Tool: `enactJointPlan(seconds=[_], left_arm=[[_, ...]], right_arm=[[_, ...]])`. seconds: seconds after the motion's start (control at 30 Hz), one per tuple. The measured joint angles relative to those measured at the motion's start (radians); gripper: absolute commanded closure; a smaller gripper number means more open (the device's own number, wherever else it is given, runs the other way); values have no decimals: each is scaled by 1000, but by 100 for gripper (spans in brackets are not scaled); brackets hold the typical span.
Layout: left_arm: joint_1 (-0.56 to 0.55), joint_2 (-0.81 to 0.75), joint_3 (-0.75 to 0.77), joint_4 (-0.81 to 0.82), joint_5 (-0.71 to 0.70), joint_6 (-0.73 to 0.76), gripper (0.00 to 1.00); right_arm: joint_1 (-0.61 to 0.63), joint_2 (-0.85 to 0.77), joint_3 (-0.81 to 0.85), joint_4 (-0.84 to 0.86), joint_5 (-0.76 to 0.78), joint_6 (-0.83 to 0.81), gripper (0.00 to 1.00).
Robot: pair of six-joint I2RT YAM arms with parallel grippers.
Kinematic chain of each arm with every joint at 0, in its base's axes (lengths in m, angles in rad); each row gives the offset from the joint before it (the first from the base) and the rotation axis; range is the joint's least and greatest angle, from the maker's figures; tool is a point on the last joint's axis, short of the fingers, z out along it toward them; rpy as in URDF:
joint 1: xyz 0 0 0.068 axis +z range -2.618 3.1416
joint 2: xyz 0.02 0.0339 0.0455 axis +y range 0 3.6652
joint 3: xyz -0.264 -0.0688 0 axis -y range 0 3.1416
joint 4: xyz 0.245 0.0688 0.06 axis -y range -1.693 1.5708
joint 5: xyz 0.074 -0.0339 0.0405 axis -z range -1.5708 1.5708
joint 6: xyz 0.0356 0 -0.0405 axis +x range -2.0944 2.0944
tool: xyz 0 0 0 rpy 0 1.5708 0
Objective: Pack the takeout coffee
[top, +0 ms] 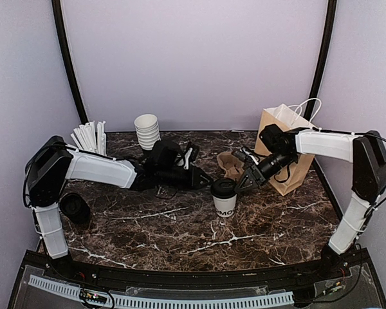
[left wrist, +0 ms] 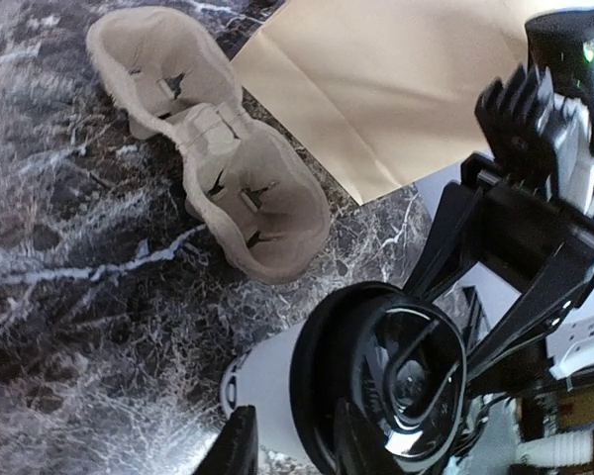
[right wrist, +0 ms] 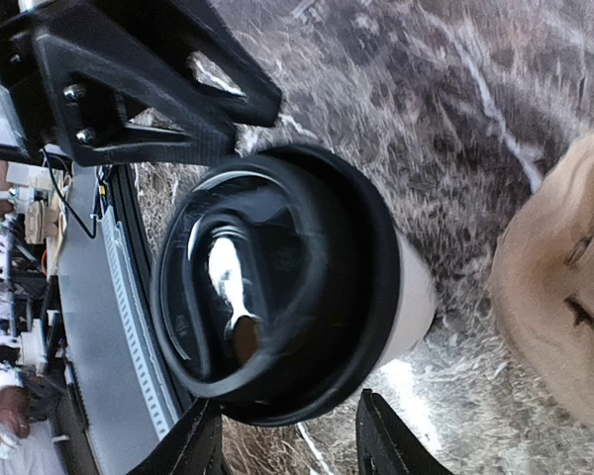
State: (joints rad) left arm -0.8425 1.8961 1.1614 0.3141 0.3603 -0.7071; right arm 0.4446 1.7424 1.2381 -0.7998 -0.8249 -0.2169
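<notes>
Lilac walls close in on a dark marble desk [top: 180, 225]. At its middle one takeout coffee cup [top: 224, 205] stands upright under its black lid [right wrist: 277, 287], out on the bare stone and not in anything. From where I stand both arms lean in on it, the left end effector [top: 206, 181] from one side and the right end effector [top: 244, 181] from the other, each tip near the lid rim. Both have their fingers spread. Neither looks clamped on the cup, though I cannot tell whether a pad brushes the lid.

I'd judge this to be the moment just after both end effectors let go of the lid, with the packing itself not begun. The pulp cup carrier [left wrist: 218, 178] lies just behind the cup, and the brown paper bag [top: 282, 122] stands beyond it on the right. Next, I reckon, one end effector should give way while the other drops below the lid, closes on the paper wall and lifts straight up. It would need to keep the cup level, then lower it into a socket.

The overhead view gives the layout, plus the stack of lidless cups [top: 147, 131] at the back, but it hides the finger gaps. The left wrist view shows both carrier sockets empty and the opposite fingers splayed toward the lid. The right wrist view shows the lid's recessed top spanning the space ahead of its own fingers, and only the carrier's edge.
</notes>
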Motion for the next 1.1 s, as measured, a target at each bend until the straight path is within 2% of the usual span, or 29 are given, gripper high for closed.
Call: enactJointPlan(seconds=[0.17,0.37,0.7,0.9,0.97,1.03,1.1], left_arm=[[-7,-61,41,-51,-27,99,47],[-25,-137,48,-56,-42,207,35],[-156,-151,48,-158,-191,427,29],[-173,-146,48,-168,-237,487,23],[-176,-143,47,-167,-251,497,18],[-176,-136,47,-166,-265,507,3],[-179,-123,47,-162,-272,523,1]], right_arm=[[0,-99,53,-1,8,-32,40],[0,-151,91,-1,10,-66,38],[0,-166,29,6,39,-101,37],[0,-167,29,10,51,-113,34],[0,-168,29,10,68,-121,33],[0,-176,29,10,86,-127,32],[0,-190,29,11,99,-132,31]])
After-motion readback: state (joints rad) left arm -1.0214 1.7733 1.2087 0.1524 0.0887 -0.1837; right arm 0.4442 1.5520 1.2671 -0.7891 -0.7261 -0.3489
